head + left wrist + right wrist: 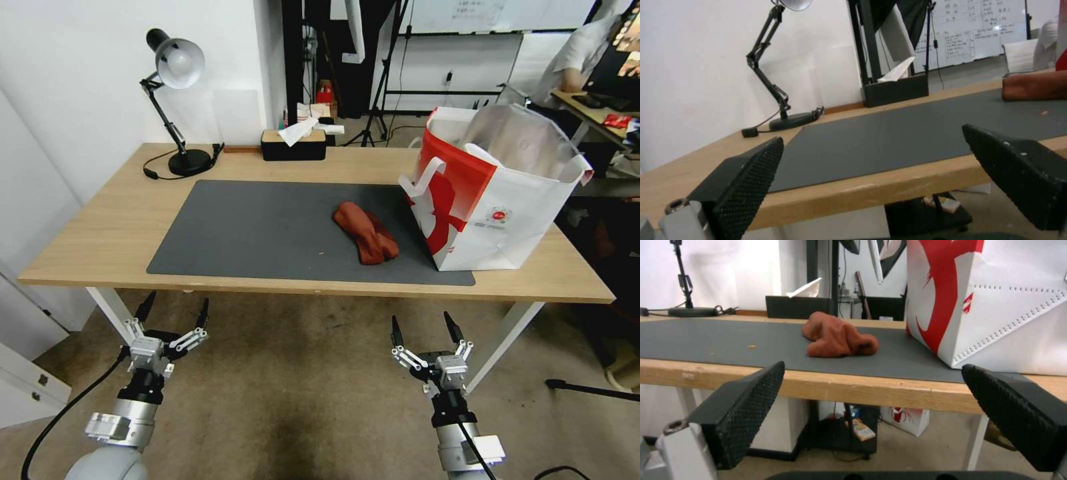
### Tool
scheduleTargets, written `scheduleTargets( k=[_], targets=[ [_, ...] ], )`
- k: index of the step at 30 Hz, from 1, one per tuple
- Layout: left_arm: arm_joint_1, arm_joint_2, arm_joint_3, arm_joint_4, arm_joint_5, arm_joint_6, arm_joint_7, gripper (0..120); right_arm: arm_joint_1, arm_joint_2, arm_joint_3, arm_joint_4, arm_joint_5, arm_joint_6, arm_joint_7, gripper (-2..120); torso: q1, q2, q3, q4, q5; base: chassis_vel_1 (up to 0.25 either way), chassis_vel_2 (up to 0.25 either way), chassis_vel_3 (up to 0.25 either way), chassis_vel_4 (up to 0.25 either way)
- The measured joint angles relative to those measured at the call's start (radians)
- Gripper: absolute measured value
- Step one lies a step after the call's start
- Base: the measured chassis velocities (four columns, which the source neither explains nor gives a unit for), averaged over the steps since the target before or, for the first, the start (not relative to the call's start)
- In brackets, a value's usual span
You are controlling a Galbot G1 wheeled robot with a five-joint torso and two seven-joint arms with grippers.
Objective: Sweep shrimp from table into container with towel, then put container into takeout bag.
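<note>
The long light wooden counter [100,240] carries a large dark grey mat [267,233] that reaches almost to its near edge. On the right end of the mat, toward the counter's right edge, stands the takeout bag [513,227], upright and open at the top, red and white with white handles and a silvery lining showing inside; its white side bears a small round red logo with a line of tiny print beneath, too small to read, and the face toward the counter's middle carries a big red figure. Just beside the bag, on the mat near its near right part, lies the towel [365,233], a dark brick-red crumpled lump, close to the bag without clearly touching it. At the far left corner stands a black desk lamp [175,100] with its cord trailing along the far edge, and at the middle of the far edge sits a black tissue box [293,144] with a white tissue sticking up. A whiteboard behind carries writing that cannot be read. Both arms are held in front of the near edge, off the counter and slightly above its top: the left tool [173,310] before the near left part and the right tool [425,329] before the near right part, each with fingers spread wide and released, holding nothing.
</note>
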Motion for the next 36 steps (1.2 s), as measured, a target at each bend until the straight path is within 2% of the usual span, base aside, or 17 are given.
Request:
scheduleTargets(
  k=[12, 36],
  targets=[
    [0.000, -0.002, 0.001, 0.023, -0.002, -0.006, 0.013, 100, -0.001, -0.002, -0.001, -0.001, -0.002, -0.005, 0.003, 100, 0.000, 0.000, 0.000, 0.0000, -0.0001, 0.000, 0.000, 0.000, 0.000],
    [0.003, -0.009, -0.022, 0.016, -0.005, -0.006, 0.012, 100, 0.001, 0.003, -0.001, -0.003, -0.002, -0.010, 0.003, 100, 0.000, 0.000, 0.000, 0.0000, -0.0001, 0.000, 0.000, 0.000, 0.000]
  ],
)
